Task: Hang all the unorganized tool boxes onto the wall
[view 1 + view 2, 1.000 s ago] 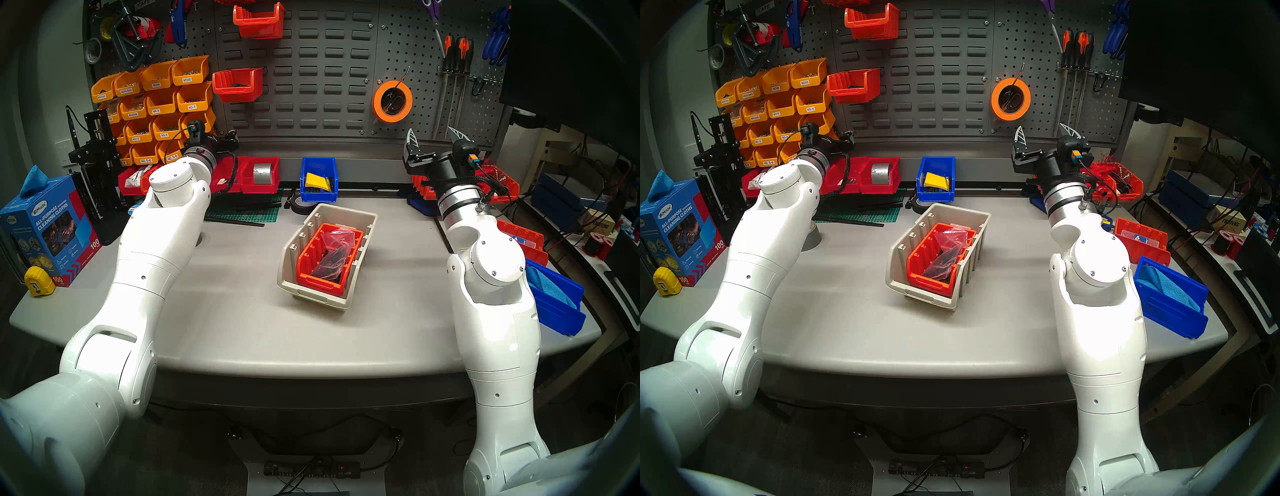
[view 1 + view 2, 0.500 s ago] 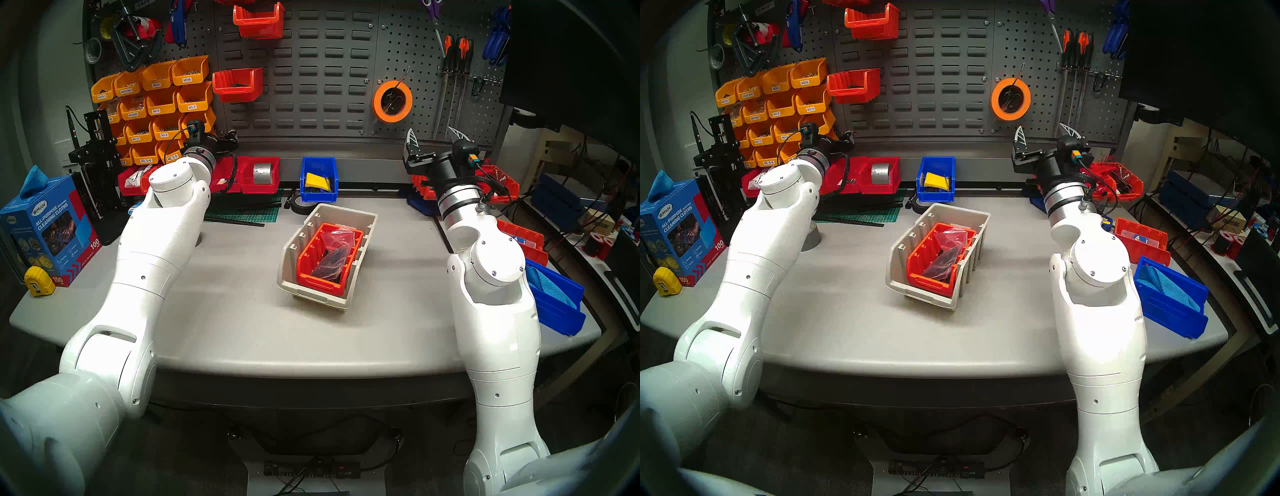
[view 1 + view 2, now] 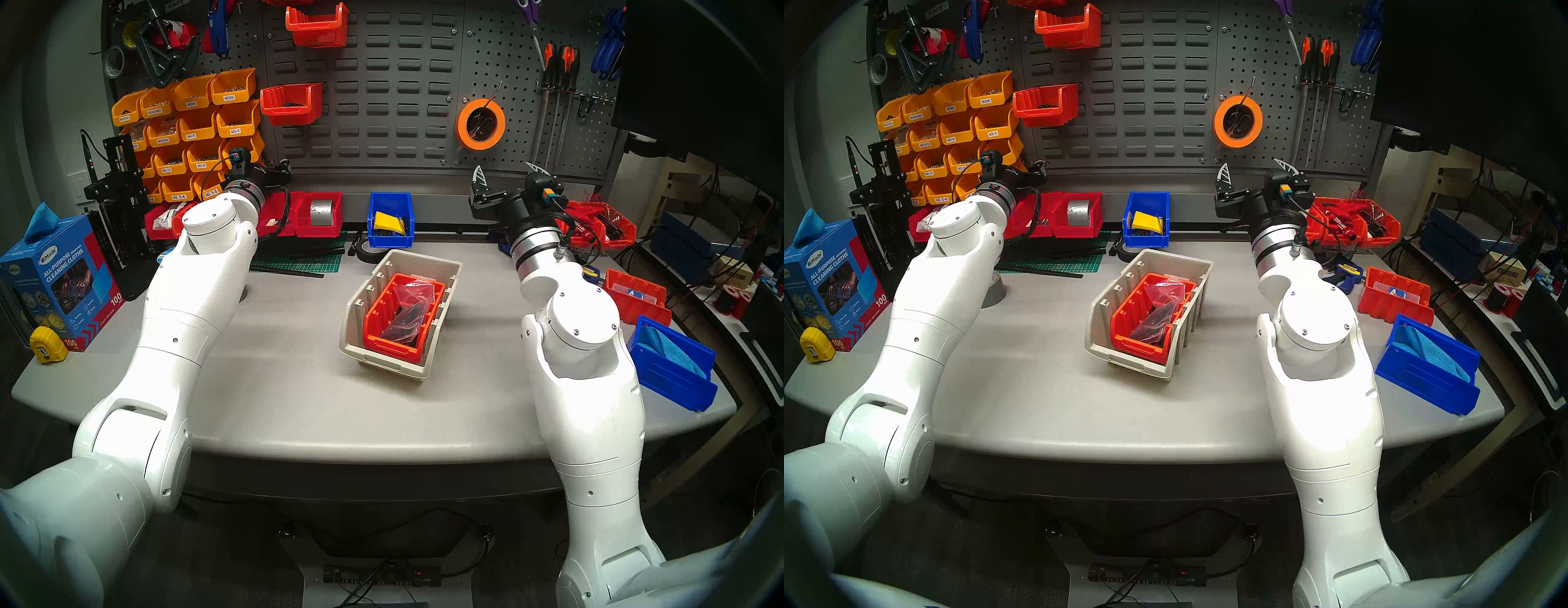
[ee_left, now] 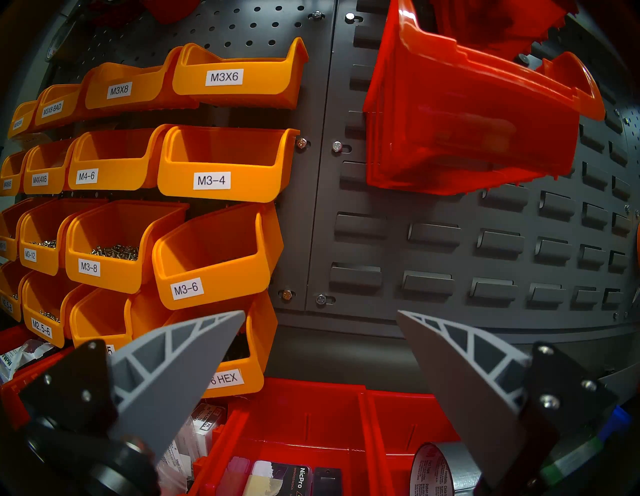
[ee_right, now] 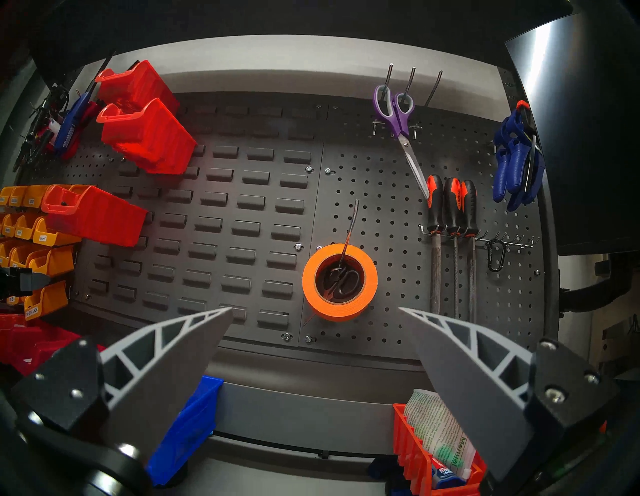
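While nested, the ribbed red-orange bin [image 3: 399,316] fills the beige bin [image 3: 418,261].

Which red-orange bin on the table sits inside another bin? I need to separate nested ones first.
The red-orange bin mid-table, holding a plastic bag: it sits inside the beige bin. Other red-orange bins stand at the right.

Red-orange bin [image 3: 399,316] nested in beige bin [image 3: 428,361] mid-table, blue bin [image 3: 389,220] upright below slotted wall panel [image 3: 373,97]

Robot arms [image 3: 178,314]: glossy white shells, silver wrist rings, black braided cables; grey ribbed pointed fingers [image 4: 180,360] on black screwed mounts.
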Robot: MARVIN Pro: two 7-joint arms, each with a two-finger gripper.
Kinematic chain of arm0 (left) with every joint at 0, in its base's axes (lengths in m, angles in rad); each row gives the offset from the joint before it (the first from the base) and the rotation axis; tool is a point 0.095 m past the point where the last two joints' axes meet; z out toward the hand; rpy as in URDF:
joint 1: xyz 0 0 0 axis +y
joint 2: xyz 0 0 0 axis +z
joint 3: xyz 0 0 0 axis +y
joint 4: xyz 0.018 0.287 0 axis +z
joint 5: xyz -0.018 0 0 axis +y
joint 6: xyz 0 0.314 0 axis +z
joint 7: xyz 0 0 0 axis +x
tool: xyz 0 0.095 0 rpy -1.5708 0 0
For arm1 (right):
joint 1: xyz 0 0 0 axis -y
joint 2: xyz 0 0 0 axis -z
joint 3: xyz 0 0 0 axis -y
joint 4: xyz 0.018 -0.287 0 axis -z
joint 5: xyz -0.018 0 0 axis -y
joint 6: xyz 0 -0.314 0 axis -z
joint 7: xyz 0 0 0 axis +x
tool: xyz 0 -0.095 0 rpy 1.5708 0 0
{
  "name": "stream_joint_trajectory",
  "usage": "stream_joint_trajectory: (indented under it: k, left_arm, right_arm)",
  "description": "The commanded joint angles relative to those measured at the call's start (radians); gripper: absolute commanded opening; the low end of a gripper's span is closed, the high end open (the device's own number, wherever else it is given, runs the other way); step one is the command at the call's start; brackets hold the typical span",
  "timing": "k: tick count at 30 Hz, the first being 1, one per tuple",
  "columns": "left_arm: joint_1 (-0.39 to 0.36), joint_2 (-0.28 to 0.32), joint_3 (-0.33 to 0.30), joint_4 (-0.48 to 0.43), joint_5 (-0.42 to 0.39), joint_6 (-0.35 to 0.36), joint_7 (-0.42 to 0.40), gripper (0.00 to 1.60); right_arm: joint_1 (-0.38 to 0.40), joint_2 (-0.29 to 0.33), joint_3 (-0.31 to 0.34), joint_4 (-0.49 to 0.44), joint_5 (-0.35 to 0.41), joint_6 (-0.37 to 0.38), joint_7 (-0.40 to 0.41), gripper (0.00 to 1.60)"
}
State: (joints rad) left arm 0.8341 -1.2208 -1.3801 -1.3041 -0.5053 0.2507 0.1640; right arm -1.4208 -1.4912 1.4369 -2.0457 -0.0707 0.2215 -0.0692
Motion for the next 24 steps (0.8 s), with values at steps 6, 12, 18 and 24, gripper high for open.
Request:
stream_joint_trajectory:
  k: [6, 12, 18, 24]
  left_arm:
    - [-0.017, -0.002, -0.002, -0.014, 0.002, -0.007, 0.002, 1.6]
    - [-0.017, -0.002, -0.002, -0.014, 0.002, -0.007, 0.002, 1.6]
    - [-0.017, -0.002, -0.002, -0.013, 0.002, -0.007, 0.001, 1.6]
    - [-0.017, -0.002, -0.002, -0.013, 0.002, -0.006, 0.001, 1.6]
  right_arm:
    - [-0.125, -0.067, -0.11, -0.187, -0.095, 0.154, -0.133, 1.6]
    - [-0.169, -0.064, -0.158, -0.257, -0.106, 0.218, -0.173, 1.6]
    - [-0.233, -0.031, -0.239, -0.346, -0.084, 0.294, -0.24, 1.6]
    - [-0.267, 0.024, -0.326, -0.398, -0.042, 0.345, -0.329, 1.6]
